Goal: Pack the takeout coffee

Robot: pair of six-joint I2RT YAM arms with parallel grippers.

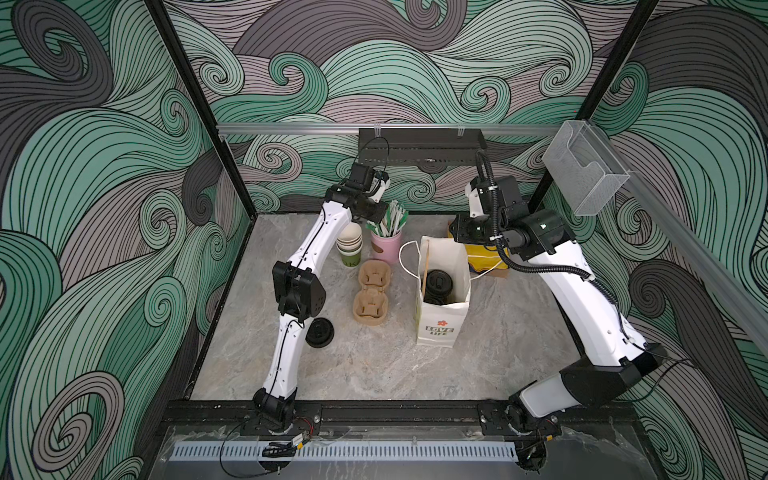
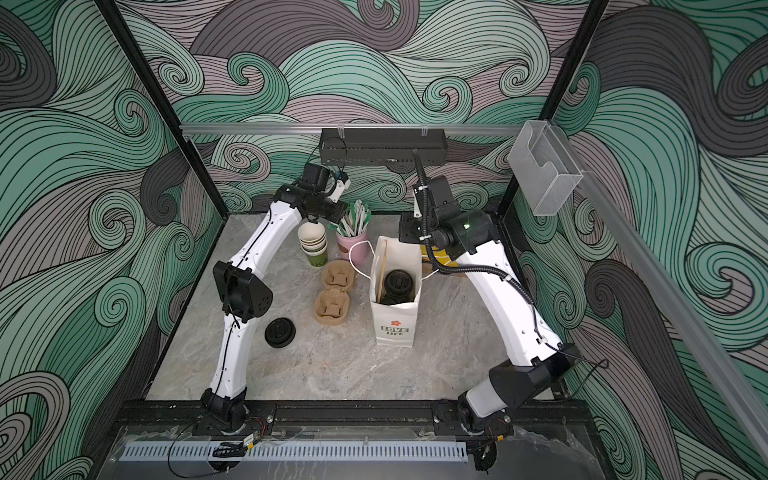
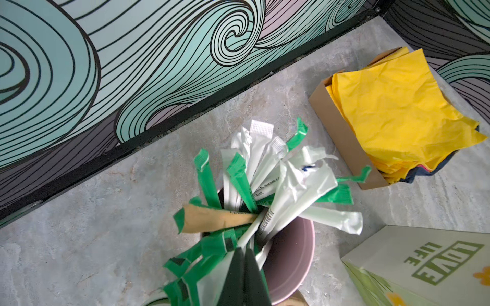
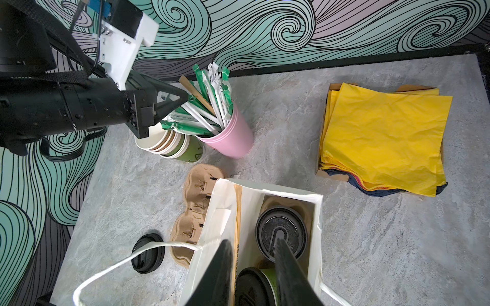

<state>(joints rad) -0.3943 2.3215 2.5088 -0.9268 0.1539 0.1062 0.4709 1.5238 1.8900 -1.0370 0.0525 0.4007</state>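
Step in hand, as judged: drawing one straw for the bag. The left gripper [image 4: 181, 96], upper left of the right wrist view, has its fingers pressed together on what looks like a white-wrapped straw [image 3: 253, 228] in the pink cup [image 4: 233, 132].

Handling advice: pull slowly along the straw's own line, so the neighbouring straws do not snag and the light cup does not tip.

The right gripper [image 4: 252, 242], lower centre of that view, hangs over the bag's mouth with its fingers spread and holding nothing. It should leave room for the drop.

Count:
- Paper bag [image 1: 442, 320]: one, upright and open, centre of both top views.
- Napkin pile [image 4: 384, 137]: one, in a card tray [image 3: 342, 137].
- Cup carrier [image 1: 371, 293]: one two-well piece left of the bag. A second seems to sit under the bagged cups.
- Lidded coffee cups: two [image 4: 281, 233] [image 4: 252, 286], both inside the bag.
- Empty cup stack [image 1: 349, 245]: one, number of nested cups unclear.
- Pink cup: one.
- Loose lid [image 1: 319, 332]: one.
- Straws: too crowded to count.
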